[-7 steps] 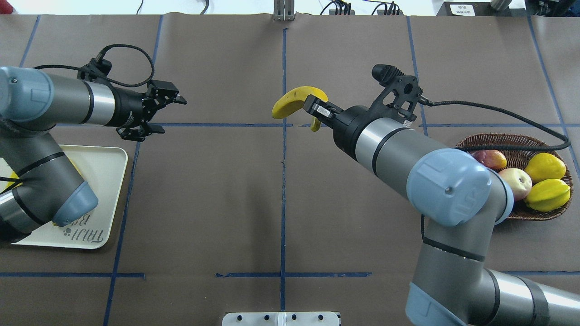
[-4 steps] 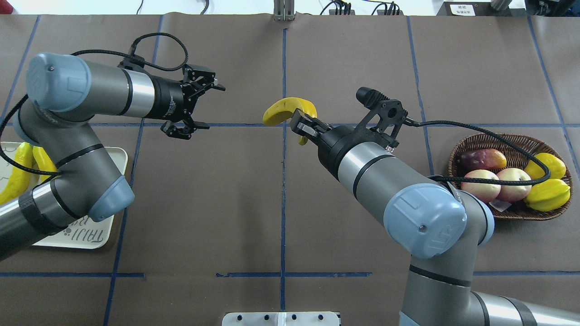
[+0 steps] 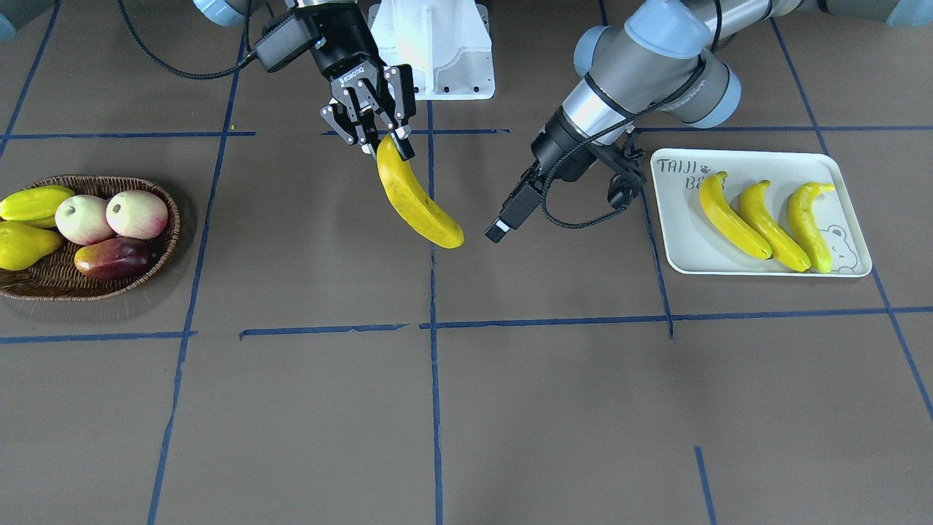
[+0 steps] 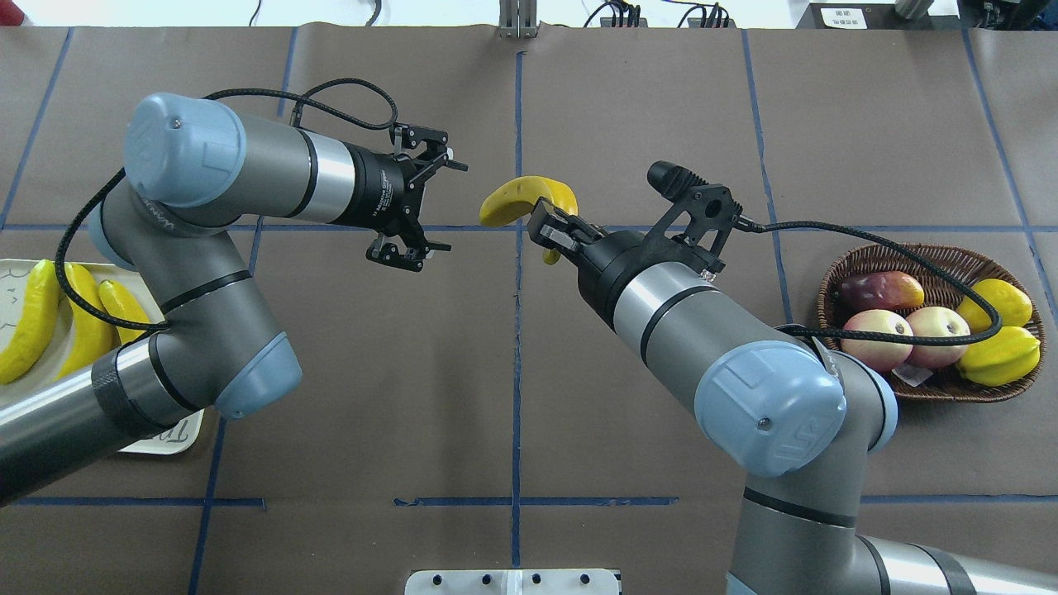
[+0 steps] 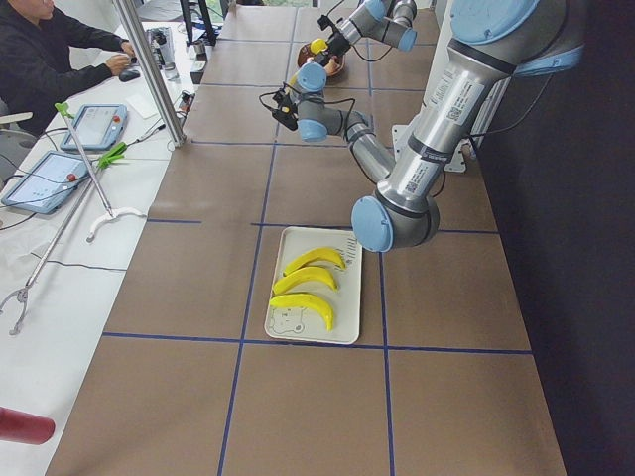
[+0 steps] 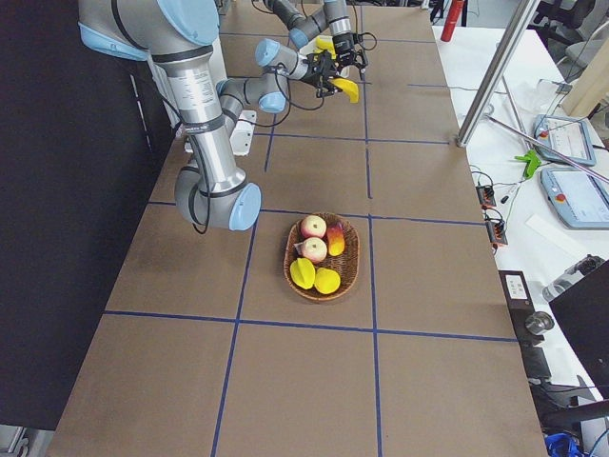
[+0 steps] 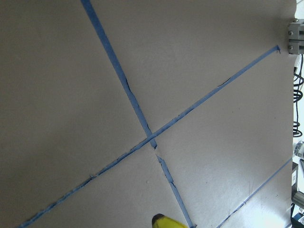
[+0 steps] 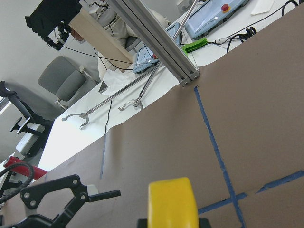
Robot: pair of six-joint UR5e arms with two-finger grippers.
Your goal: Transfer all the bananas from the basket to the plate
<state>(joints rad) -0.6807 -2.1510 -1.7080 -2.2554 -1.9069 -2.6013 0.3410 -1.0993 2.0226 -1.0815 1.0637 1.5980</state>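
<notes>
Three bananas [image 3: 771, 227] lie on plate [image 3: 765, 164]; apples [image 3: 137, 214] crowd basket [image 3: 65, 281].

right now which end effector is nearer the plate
Left. The left end effector hangs open on the plate's side of the centre line; the right end effector, gripping a banana, is across that line, farther away.

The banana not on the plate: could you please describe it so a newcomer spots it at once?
Start at the blue tape line down the middle of the table. Beside it the right gripper holds a banana by one end, lifted clear. It alone is off the plate; the other three bananas lie on it side by side.
</notes>
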